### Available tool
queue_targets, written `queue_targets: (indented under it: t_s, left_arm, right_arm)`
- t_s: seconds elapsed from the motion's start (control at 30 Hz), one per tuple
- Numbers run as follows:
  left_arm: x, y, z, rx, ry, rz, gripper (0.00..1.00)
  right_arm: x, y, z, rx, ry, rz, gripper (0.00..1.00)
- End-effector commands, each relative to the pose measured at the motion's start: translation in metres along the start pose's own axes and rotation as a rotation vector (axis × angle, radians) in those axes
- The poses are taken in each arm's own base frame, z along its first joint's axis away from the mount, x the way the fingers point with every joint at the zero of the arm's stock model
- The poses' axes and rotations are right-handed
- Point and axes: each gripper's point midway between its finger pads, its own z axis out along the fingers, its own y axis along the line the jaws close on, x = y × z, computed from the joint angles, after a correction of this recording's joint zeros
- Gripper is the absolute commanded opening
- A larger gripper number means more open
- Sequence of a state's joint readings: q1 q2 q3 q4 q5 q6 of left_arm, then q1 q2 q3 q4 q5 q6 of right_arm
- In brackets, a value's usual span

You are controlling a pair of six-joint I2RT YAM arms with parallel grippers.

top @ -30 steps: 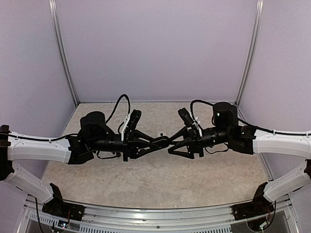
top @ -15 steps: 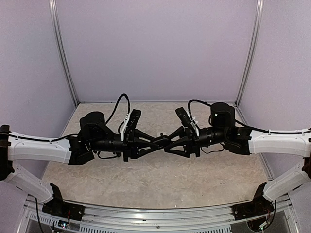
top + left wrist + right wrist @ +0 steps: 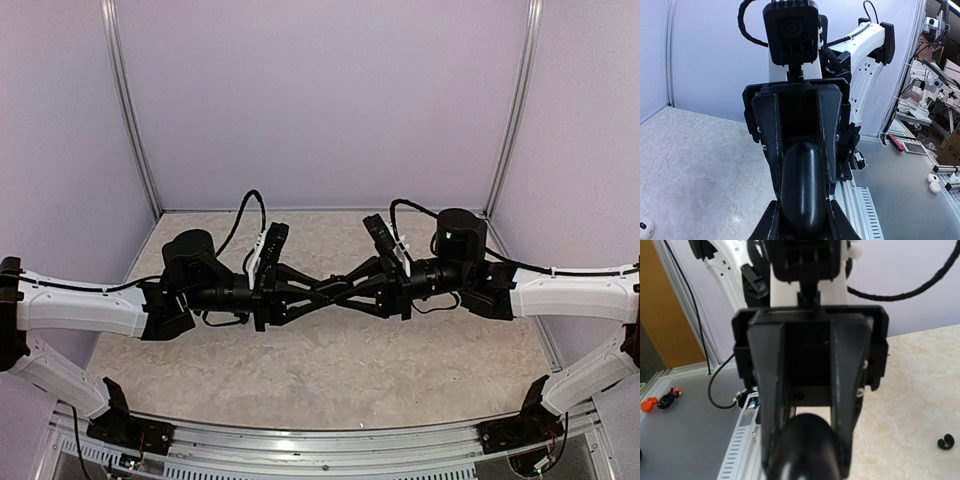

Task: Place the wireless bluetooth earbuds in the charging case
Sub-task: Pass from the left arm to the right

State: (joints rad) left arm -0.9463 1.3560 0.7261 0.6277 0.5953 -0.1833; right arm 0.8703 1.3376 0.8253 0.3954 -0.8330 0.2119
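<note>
Charging case, a glossy black pebble shape, is held in mid-air above the middle of a pale marble-patterned table, and the two tools meet around it. From the left side of the overhead view, the white left arm reaches in level toward the centre. The left gripper is set narrow, its two black fingers clamped on the near end of the charging case. In the left wrist view, a small white rounded object lies on the table at the lower left corner, cut off by the picture edge and well apart from the arms. At the centre of the overhead view, the fingers of both tools cross each other in an X. The right gripper comes in from the opposite side, also narrow, with its fingers lying against the two sides of the case and seeming to touch it. Behind it, the white right arm stretches to the right. In the right wrist view, a tiny black curled piece, likely an earbud, lies on the table at the far right, apart from both tools.
</note>
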Motion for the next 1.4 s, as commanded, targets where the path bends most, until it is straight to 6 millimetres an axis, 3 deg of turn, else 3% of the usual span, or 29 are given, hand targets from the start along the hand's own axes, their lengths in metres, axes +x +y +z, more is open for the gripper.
queue_targets:
  t_s: [0.0,0.47,0.63,0.87,1.13,1.37]
  left_arm:
    - [0.001,-0.002,0.0,0.001,-0.015,0.003,0.03]
    - [0.001,-0.003,-0.005,-0.001,-0.02,0.017,0.03]
    - [-0.001,-0.005,-0.006,0.01,-0.028,0.024,0.03]
    - [-0.001,-0.006,-0.006,0.016,-0.028,0.028,0.03]
    - [-0.004,-0.007,-0.006,0.018,-0.038,0.037,0.03]
    - [-0.004,-0.008,-0.006,0.023,-0.039,0.038,0.03]
  right_arm:
    - [-0.002,0.006,0.002,-0.023,-0.017,-0.007,0.29]
    - [0.0,0.005,-0.003,0.01,0.001,-0.013,0.23]
    - [0.002,0.003,-0.002,0.018,0.009,-0.001,0.35]
    - [0.001,0.001,-0.003,0.03,0.006,-0.009,0.33]
    - [0.007,-0.001,0.0,0.024,0.021,0.01,0.4]
    - [0.007,-0.001,0.0,0.024,0.022,0.005,0.36]
